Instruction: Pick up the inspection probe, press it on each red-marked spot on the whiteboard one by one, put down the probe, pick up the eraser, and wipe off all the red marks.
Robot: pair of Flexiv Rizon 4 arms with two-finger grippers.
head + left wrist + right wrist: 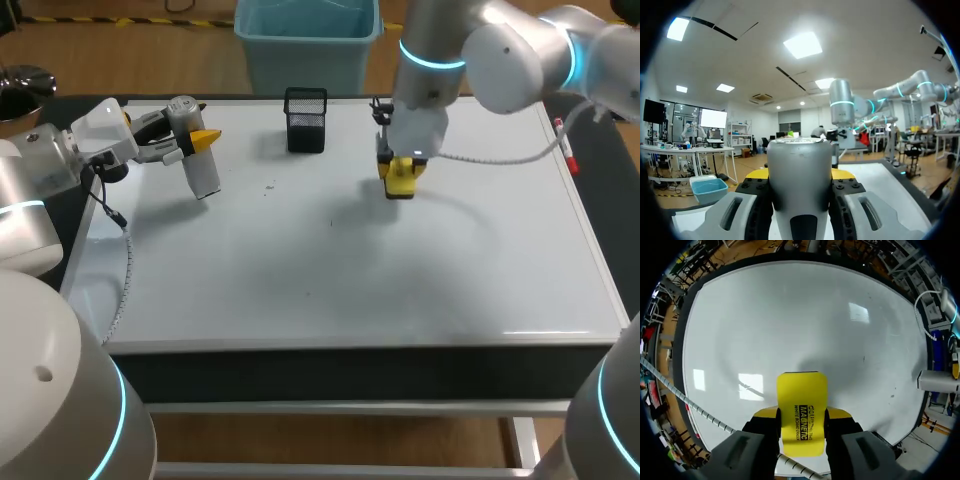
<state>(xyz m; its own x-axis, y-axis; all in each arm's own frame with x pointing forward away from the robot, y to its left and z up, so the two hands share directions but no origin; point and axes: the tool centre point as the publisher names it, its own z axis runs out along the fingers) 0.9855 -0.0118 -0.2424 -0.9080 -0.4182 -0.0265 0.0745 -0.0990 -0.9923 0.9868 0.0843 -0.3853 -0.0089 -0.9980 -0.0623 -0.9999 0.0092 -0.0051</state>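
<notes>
My left gripper is shut on the grey-white inspection probe, holding it over the back left of the whiteboard. In the left wrist view the probe fills the space between the fingers of that gripper. My right gripper is shut on the yellow eraser over the board's back middle. The right wrist view shows the eraser clamped in this gripper, its shadow on the whiteboard ahead. I see no red marks, only tiny dark specks.
A black mesh pen holder stands at the back of the board, between the two grippers. A red marker lies at the board's right edge. A white coiled cable hangs along the left edge.
</notes>
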